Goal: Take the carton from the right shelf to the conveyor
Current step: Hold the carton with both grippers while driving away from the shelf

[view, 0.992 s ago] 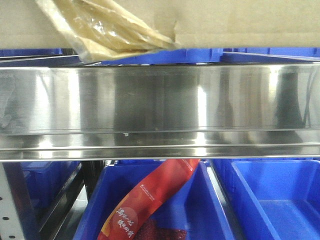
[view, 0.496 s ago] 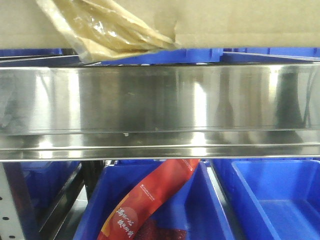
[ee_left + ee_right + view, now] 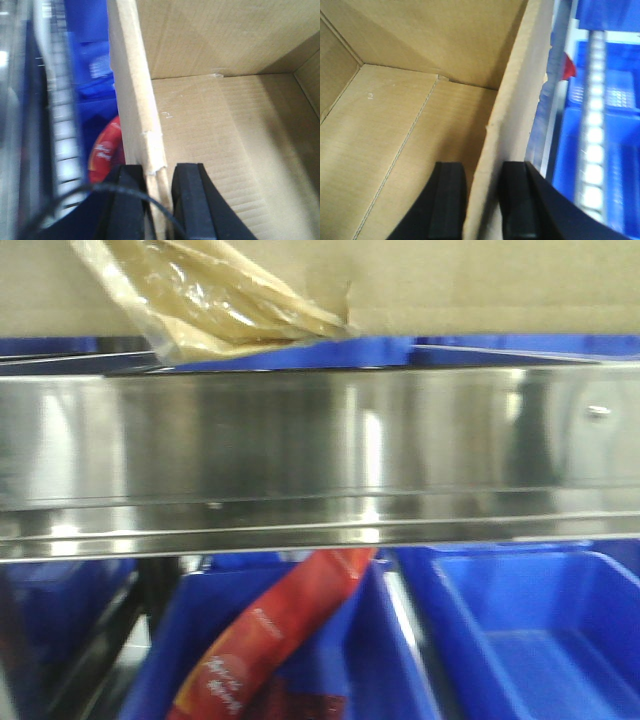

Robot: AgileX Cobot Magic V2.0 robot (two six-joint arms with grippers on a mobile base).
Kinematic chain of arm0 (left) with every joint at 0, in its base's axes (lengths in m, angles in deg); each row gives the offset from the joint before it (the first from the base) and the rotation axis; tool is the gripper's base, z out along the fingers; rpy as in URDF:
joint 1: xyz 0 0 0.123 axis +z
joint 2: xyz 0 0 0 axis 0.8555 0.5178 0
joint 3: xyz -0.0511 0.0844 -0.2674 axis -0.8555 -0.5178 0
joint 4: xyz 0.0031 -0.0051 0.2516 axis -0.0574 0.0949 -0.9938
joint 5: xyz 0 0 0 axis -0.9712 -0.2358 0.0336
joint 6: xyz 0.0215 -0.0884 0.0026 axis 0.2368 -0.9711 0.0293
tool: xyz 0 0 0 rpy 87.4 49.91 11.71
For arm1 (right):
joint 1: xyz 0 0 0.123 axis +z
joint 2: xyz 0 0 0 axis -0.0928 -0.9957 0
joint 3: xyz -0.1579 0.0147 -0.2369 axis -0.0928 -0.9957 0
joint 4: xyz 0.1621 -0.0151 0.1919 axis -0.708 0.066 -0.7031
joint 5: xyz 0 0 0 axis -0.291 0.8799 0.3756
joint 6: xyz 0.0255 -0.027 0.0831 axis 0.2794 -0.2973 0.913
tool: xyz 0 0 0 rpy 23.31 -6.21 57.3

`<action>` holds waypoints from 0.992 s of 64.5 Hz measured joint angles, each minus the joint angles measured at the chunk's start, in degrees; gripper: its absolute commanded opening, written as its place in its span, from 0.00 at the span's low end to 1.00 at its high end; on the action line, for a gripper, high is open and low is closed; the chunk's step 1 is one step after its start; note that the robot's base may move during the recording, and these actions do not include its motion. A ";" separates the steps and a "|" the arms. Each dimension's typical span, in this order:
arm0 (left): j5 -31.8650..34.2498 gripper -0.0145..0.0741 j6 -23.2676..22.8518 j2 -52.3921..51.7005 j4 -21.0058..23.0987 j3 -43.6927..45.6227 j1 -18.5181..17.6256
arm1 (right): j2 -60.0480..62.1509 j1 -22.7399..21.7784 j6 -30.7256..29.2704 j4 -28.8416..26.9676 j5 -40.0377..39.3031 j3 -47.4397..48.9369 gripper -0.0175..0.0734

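The left gripper point(image 3: 159, 175) and right gripper point(image 3: 482, 172) pinch walls of the brown corrugated cardboard carton point(image 3: 225, 130), so both should lift level together.

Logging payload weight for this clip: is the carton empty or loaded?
Empty, as far as shown: both wrist views look into the open carton and show only bare cardboard floor and walls.
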 measured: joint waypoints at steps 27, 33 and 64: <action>0.00 0.15 0.00 -0.13 -0.30 0.04 -0.04 | 0.00 0.08 0.00 -0.12 -0.25 0.00 0.12; 0.00 0.15 0.00 -0.13 -0.30 0.04 -0.04 | 0.00 0.08 0.00 -0.12 -0.36 0.00 0.12; 0.00 0.15 0.00 -0.13 -0.30 0.04 -0.04 | 0.00 0.08 0.00 -0.12 -0.36 0.00 0.12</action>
